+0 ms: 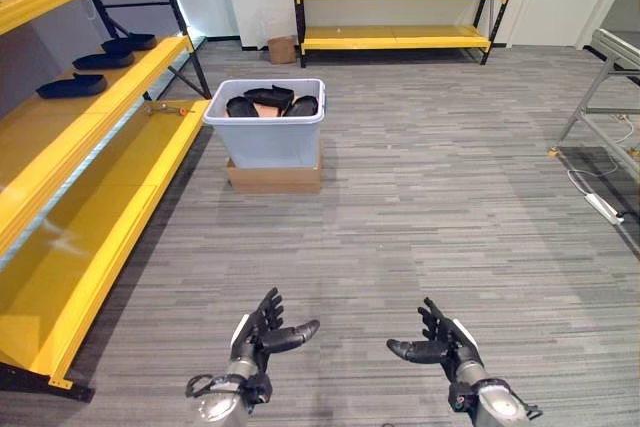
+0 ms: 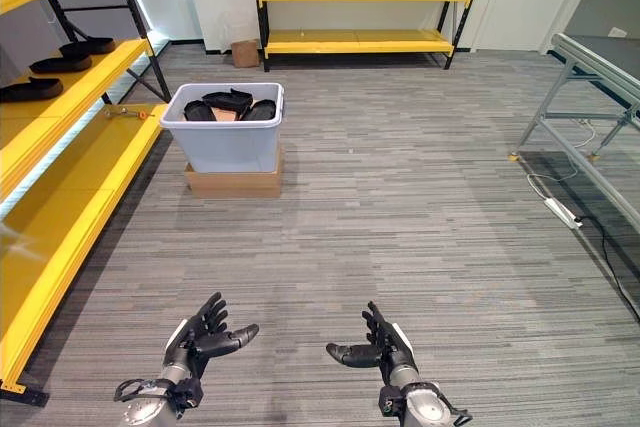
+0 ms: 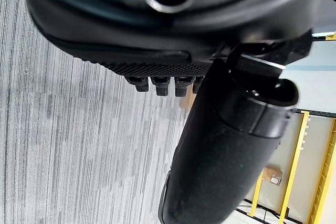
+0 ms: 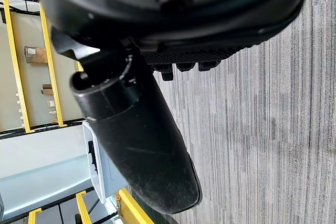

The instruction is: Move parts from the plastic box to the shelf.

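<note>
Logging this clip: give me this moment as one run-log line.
left hand: open, empty | right hand: open, empty | box: ahead on floor, parts inside | shelf: left

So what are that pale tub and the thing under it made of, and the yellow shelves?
The tub looks like smooth, slightly see-through grey-white plastic with a rolled rim. The base under it looks like brown cardboard, matte and box-shaped. The shelves seem to be painted metal: glossy yellow boards on dark steel posts.
</note>
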Controlling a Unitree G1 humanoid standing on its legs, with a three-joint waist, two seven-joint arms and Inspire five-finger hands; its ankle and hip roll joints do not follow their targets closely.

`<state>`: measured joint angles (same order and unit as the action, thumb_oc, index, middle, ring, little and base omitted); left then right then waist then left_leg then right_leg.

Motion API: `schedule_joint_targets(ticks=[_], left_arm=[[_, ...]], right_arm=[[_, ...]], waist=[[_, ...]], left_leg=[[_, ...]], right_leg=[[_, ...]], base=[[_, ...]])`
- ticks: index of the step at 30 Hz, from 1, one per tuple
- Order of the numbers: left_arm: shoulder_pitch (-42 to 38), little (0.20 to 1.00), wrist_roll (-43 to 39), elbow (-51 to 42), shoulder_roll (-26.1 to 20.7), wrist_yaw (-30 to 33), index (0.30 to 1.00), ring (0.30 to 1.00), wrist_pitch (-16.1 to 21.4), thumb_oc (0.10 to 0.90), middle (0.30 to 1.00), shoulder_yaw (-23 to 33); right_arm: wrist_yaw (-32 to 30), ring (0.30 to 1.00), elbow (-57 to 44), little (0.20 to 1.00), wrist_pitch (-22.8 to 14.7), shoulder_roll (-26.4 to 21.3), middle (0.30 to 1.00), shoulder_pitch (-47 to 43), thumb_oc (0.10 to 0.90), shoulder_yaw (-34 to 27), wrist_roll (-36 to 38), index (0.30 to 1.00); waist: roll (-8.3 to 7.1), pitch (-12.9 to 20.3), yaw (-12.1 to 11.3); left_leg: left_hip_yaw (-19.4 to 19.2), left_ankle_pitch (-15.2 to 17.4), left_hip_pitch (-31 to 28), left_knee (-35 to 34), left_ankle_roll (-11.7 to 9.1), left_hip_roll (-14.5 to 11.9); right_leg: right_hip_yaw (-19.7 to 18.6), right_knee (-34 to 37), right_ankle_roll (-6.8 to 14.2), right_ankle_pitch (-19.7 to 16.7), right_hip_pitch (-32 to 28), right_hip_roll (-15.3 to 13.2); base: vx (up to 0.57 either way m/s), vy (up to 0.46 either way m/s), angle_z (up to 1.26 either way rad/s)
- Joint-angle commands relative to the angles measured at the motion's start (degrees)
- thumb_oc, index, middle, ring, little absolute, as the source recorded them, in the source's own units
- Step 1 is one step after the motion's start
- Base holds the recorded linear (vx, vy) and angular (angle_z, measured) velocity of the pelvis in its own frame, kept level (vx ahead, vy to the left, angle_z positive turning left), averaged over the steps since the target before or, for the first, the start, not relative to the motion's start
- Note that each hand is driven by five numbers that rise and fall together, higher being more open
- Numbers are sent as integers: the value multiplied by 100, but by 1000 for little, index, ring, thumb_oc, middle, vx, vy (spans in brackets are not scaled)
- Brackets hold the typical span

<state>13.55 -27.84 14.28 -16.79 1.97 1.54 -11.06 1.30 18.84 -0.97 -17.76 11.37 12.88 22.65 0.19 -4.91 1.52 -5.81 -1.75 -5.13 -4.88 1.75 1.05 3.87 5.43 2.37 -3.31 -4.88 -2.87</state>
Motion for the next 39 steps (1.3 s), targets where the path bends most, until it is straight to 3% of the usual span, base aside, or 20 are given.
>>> schedule_joint_targets(ticks=[1, 7, 13, 15, 16, 17, 18, 20, 22, 23, 25, 28, 29, 33, 36, 38, 39], left_arm=[[-565, 1000, 114, -235, -95, -53, 1000, 1000, 523, 900, 1000, 147], [-658, 1000, 232, -311, -156, -22, 1000, 1000, 591, 900, 1000, 155], [-758, 1000, 278, -421, -251, 54, 1000, 1000, 678, 900, 1000, 211], [-796, 1000, 386, -449, -276, 61, 1000, 1000, 702, 900, 1000, 216], [-821, 1000, 428, -480, -306, 82, 1000, 1000, 728, 900, 1000, 221], [-880, 1000, 456, -502, -358, 86, 1000, 1000, 747, 900, 1000, 220], [-882, 1000, 456, -501, -357, 86, 1000, 1000, 747, 900, 1000, 220], [-910, 1000, 517, -475, -367, 61, 1000, 1000, 727, 900, 1000, 221], [-947, 1000, 541, -405, -334, 50, 1000, 1000, 727, 900, 1000, 217], [-945, 1000, 542, -404, -330, 50, 1000, 1000, 728, 900, 1000, 217], [-995, 1000, 556, -378, -294, 60, 1000, 1000, 735, 900, 1000, 201], [-1061, 1000, 614, -324, -239, 54, 1000, 1000, 757, 900, 1000, 159], [-1049, 1000, 661, -352, -228, 28, 1000, 1000, 752, 900, 1000, 142], [-1002, 1000, 680, -328, -149, -22, 1000, 1000, 747, 900, 1000, 70], [-1001, 1000, 609, -328, -120, -14, 1000, 1000, 742, 900, 1000, 32], [-995, 1000, 584, -345, -105, 0, 1000, 1000, 747, 900, 1000, 13], [-963, 1000, 454, -399, -135, -17, 1000, 1000, 753, 900, 1000, -12]], right_arm=[[75, 1000, -419, 1000, -448, -63, 1000, -384, 900, -36, 53, 1000], [65, 1000, -322, 1000, -465, -38, 1000, -503, 900, -25, 69, 1000], [98, 1000, -278, 1000, -483, -31, 1000, -705, 900, 48, 96, 1000], [119, 1000, -266, 1000, -490, 12, 1000, -702, 900, 36, 69, 1000], [124, 1000, -282, 1000, -506, 32, 1000, -716, 900, 42, 27, 1000], [107, 1000, -309, 1000, -534, 33, 1000, -736, 900, 24, 17, 1000], [107, 1000, -310, 1000, -533, 32, 1000, -736, 900, 23, 17, 1000], [112, 1000, -295, 1000, -523, 64, 1000, -685, 900, -24, -3, 1000], [114, 1000, -300, 1000, -523, 45, 1000, -628, 900, -82, 101, 1000], [114, 1000, -301, 1000, -524, 41, 1000, -626, 900, -80, 102, 1000], [73, 1000, -313, 1000, -564, 24, 1000, -573, 900, -109, 192, 1000], [61, 1000, -338, 1000, -597, 15, 1000, -520, 900, -118, 247, 1000], [76, 1000, -410, 1000, -586, -12, 1000, -467, 900, -133, 227, 1000], [108, 1000, -448, 1000, -587, -47, 1000, -334, 900, -175, 262, 1000], [122, 1000, -446, 1000, -590, -79, 1000, -280, 900, -203, 354, 1000], [140, 1000, -462, 1000, -616, -147, 1000, -225, 900, -232, 409, 1000], [138, 1000, -505, 1000, -619, -226, 1000, -210, 900, -268, 456, 1000]], waist=[[-88, 137, 12], [-99, 73, -7], [-97, -74, -77], [-77, -157, -76], [-64, -288, -58], [10, -422, -53], [3, -420, -53], [53, -448, -22], [15, -461, 187], [30, -472, 198], [-37, -460, 314], [-99, -437, 450], [-109, -423, 474], [-64, -264, 548], [45, -134, 653], [139, -100, 686], [37, -171, 659]], left_leg=[[-22, 200, -143, -12, -276, -326], [-20, 251, -143, -1, -180, -228], [-2, 498, 83, 435, 40, -65], [12, 567, 96, 523, 139, 14], [-37, 591, 68, 551, 201, 54], [-97, 615, 2, 550, 270, 52], [-97, 615, 6, 550, 272, 61], [-142, 663, -149, 486, 270, 74], [17, 669, -334, 374, 225, 186], [28, 677, -359, 364, 219, 171], [159, 739, -482, 279, 193, 266], [325, 910, -702, 255, 150, 360], [376, 1031, -866, 299, 122, 378], [458, 1171, -1127, 359, 91, 336], [515, 1135, -1206, 617, -9, 160], [467, 762, -1016, 1349, -311, 18], [420, 167, -286, 2677, -617, -20]], right_leg=[[110, -43, 284, 323, -165, -233], [92, -116, 340, 295, -132, -344], [-58, -827, 435, 386, 294, -533], [-71, -1442, 543, 275, 597, -645], [-54, -2172, 637, -153, 1012, -730], [192, -2897, 640, -345, 1348, -854], [187, -2923, 642, -331, 1364, -864], [598, -3225, 607, -261, 1553, -942], [502, -2665, 527, -84, 1914, -436], [519, -2655, 524, -75, 1885, -425], [396, -1969, 466, -81, 1910, -175], [215, -1147, 484, -351, 2062, 17], [428, -922, 502, -476, 2035, 8], [587, -969, 378, -409, 1842, 61], [536, -1227, 227, -198, 1847, 238], [553, -1243, 77, -26, 1655, 363], [471, -1065, -38, 50, 1367, 357]], base=[[9, 31, 0], [-2, 56, 0], [-24, 115, -3], [-39, 200, -8], [-72, 294, -21], [-62, 231, -17], [8, 207, -6], [99, 122, -1], [181, 61, -6], [169, 19, 2], [161, -5, 39], [267, -27, 51], [264, -32, 44], [300, -53, 33], [319, -71, 33], [251, -108, 28], [192, -118, 14]])
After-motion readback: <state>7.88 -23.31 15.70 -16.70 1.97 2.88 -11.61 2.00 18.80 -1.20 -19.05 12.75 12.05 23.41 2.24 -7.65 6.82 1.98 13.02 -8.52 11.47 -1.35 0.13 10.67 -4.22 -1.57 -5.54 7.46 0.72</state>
